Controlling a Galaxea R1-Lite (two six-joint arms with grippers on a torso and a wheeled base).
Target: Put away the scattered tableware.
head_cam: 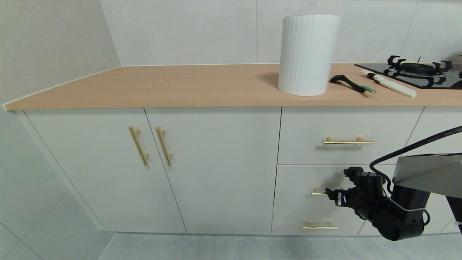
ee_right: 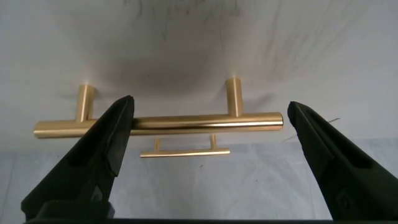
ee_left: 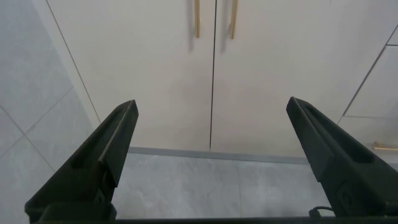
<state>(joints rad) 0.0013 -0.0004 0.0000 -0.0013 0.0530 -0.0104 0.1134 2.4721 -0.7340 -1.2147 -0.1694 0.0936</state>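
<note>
- Right gripper (ee_right: 209, 107): I read the jaws as spread wide, with the gold drawer handle (ee_right: 186, 122) crossing the gap just ahead of the tips.
- Left gripper (ee_left: 211, 104): jaws wide, with the cabinet doors (ee_left: 267, 74) ahead of them.
- Black ladle (head_cam: 348, 82) and white utensil (head_cam: 391, 85): on the countertop (head_cam: 180, 85) beside the white ribbed canister (head_cam: 306, 54), well above the right jaws.

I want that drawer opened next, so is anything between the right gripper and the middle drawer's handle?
Nothing visible does. The right gripper is open and faces the middle drawer's handle. The right wrist view shows the gold bar unobstructed past the open fingers, with only the drawer front behind it.
</note>
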